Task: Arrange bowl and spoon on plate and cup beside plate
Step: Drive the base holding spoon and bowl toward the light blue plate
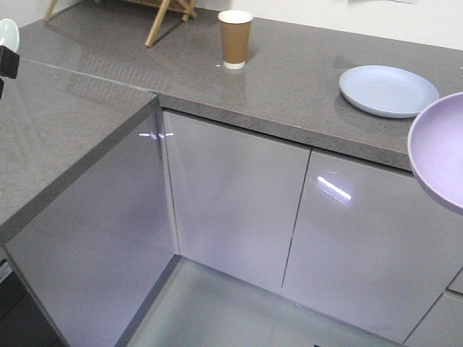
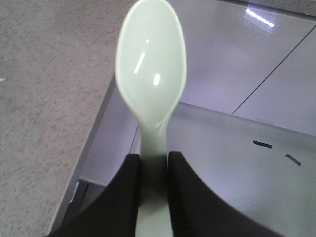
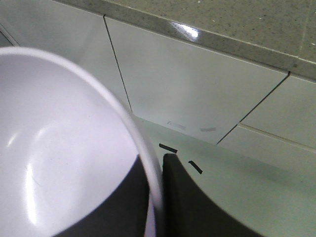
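The pale blue plate [image 1: 388, 90] lies on the grey counter at the right. A brown paper cup [image 1: 235, 38] stands upright further back, left of the plate. My right gripper [image 3: 157, 170] is shut on the rim of the lavender bowl [image 3: 54, 148], one finger inside and one outside; the bowl [image 1: 438, 150] hangs in the air off the counter's front edge, right of the plate. My left gripper [image 2: 154, 163] is shut on the handle of the mint-green spoon [image 2: 151, 69], its head pointing away; the spoon [image 1: 7, 32] shows at the far left edge above the left counter.
The grey L-shaped counter [image 1: 289, 87] runs along the back and down the left side, with glossy cabinet doors [image 1: 231, 202] below. Wooden legs [image 1: 163, 18] stand on the counter at the back left. A white wall closes the back.
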